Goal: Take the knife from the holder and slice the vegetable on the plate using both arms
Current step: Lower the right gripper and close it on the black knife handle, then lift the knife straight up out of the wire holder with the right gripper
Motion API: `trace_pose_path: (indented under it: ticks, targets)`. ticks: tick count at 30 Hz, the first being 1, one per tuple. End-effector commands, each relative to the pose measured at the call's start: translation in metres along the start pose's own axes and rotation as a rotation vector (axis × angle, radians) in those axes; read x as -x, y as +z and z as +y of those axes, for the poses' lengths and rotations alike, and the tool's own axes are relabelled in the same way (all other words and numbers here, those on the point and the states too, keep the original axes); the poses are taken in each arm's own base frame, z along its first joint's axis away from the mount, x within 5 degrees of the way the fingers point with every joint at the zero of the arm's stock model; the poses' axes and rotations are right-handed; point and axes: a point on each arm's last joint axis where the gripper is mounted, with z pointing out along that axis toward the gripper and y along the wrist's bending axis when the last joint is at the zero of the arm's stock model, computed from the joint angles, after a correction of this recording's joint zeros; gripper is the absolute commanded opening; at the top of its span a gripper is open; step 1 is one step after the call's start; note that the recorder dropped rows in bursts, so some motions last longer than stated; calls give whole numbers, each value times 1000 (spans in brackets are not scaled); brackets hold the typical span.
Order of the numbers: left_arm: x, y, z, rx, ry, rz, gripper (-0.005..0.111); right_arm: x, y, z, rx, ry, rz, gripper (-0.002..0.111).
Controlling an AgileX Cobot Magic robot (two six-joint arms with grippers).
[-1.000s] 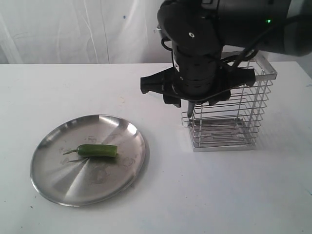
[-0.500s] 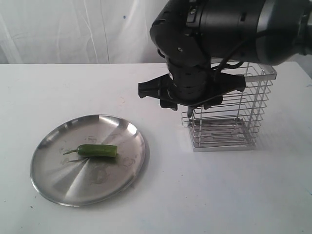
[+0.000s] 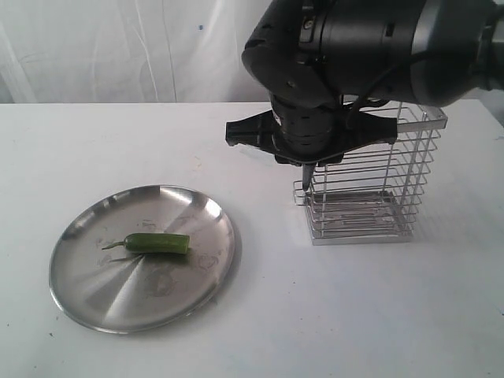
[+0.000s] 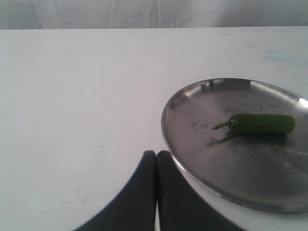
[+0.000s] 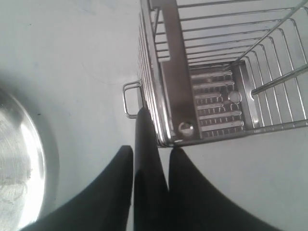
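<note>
The knife (image 5: 145,137) is between the closing fingers of my right gripper (image 5: 150,149), with its dark blade pointing down. Its tip (image 3: 305,176) hangs outside the front left corner of the wire holder (image 3: 370,185), above the table. The holder (image 5: 211,72) looks empty inside. The green vegetable (image 3: 157,243) lies on the steel plate (image 3: 102,291), stem to the left. My left gripper (image 4: 157,155) is shut on nothing, well above the table just off the plate's rim (image 4: 168,139). The vegetable (image 4: 262,123) lies further in. The left gripper does not show in the exterior view.
The big dark right arm (image 3: 354,47) hangs over the holder's back left part and hides it. A small wire loop (image 5: 129,100) sticks out of the holder's side. White table (image 3: 354,315) runs all round; a white curtain (image 3: 118,47) closes the back.
The right wrist has turned and shifted slightly left by the holder. The knife's tip showed below the gripper half a second ago and still does. Plate and vegetable have not moved.
</note>
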Motion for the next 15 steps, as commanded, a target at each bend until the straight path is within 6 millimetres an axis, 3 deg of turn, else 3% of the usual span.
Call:
trace_pose_path:
  ticks: [1,7,13,15]
  targets:
    - [-1,0,0,-6,-4,-2,0,3,1,-3,-4,22,0,24]
    - [-1,0,0,-6,-4,-2,0,3,0,-3,0,26,6,23]
    - [-1,0,0,-6,-4,-2,0,2,-1,-3,10,37,20,2]
    - [-1,0,0,-6,-4,-2,0,3,-4,-4,14,42,16,0]
